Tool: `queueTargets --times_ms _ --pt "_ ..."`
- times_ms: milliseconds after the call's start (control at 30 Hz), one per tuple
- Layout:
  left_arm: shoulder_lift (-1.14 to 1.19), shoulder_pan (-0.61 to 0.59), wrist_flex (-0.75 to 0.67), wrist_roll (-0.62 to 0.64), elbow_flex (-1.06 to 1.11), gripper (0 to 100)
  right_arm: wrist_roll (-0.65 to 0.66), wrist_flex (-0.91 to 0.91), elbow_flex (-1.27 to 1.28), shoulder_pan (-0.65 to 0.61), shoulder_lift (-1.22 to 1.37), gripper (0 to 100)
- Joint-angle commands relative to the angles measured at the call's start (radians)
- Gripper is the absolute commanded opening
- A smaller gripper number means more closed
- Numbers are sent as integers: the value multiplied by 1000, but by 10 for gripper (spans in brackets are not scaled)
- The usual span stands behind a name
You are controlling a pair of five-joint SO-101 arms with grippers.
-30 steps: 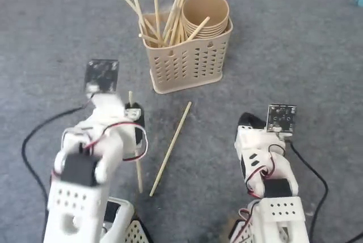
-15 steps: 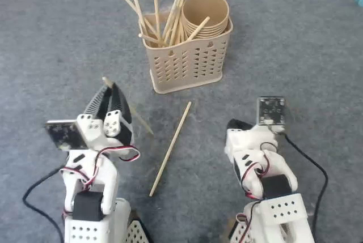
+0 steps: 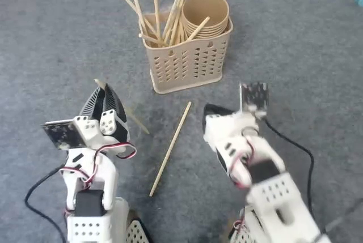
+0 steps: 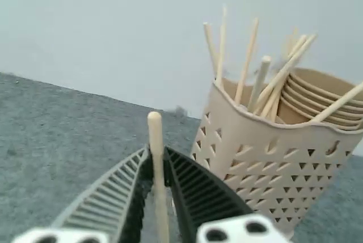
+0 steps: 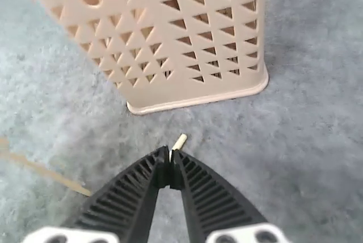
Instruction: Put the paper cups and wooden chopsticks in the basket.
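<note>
Left claw point(image 4: 157, 156) pinches chopstick point(image 4: 154, 127) near its end; stick may swivel, strike basket point(image 3: 187, 64) rim at 1 o'clock. Right claw point(image 5: 170, 158) closed, empty.

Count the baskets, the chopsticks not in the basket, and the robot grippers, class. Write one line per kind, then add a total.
Basket: 1
Chopsticks outside it: 2 (lying chopstick, held chopstick)
Grippers: 2 (left gripper, right gripper)
Total: 5
</note>
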Motion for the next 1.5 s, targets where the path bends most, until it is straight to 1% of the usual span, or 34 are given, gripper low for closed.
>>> queueTargets --times_ms 0,100,233,300,433,933,1100,1133,1200,1333,1400,1467 --pt "-3 -80 -14 8 22 13 -74 -30 -216 -10 311 13" --pt "-3 -127 -14 8 24 13 -127 -30 -367 -41 541 13" --pt "-3 -137 -14 8 28 13 -183 -30 -531 -81 803 13" --pt "-3 -135 -14 8 30 13 -192 -25 -594 -84 908 18" --pt "-3 -132 -14 8 30 13 -216 -25 -671 -76 1049 72" --pt "-3 -132 -15 8 39 13 -216 -21 -687 -101 1063 68" --pt "-3 -132 -15 8 39 13 -216 -19 -698 -102 1104 147" --pt "-3 -132 -15 8 39 13 -216 -16 -710 -99 1116 149" --pt "-3 -132 -15 8 39 13 -216 21 -743 -97 1133 123" --pt "-3 -132 -15 8 41 13 -218 87 -789 -97 1155 6" --pt "-3 -132 -15 8 41 13 -218 102 -787 -96 1153 17" --pt "-3 -132 -15 8 41 13 -218 139 -786 -85 1150 6"
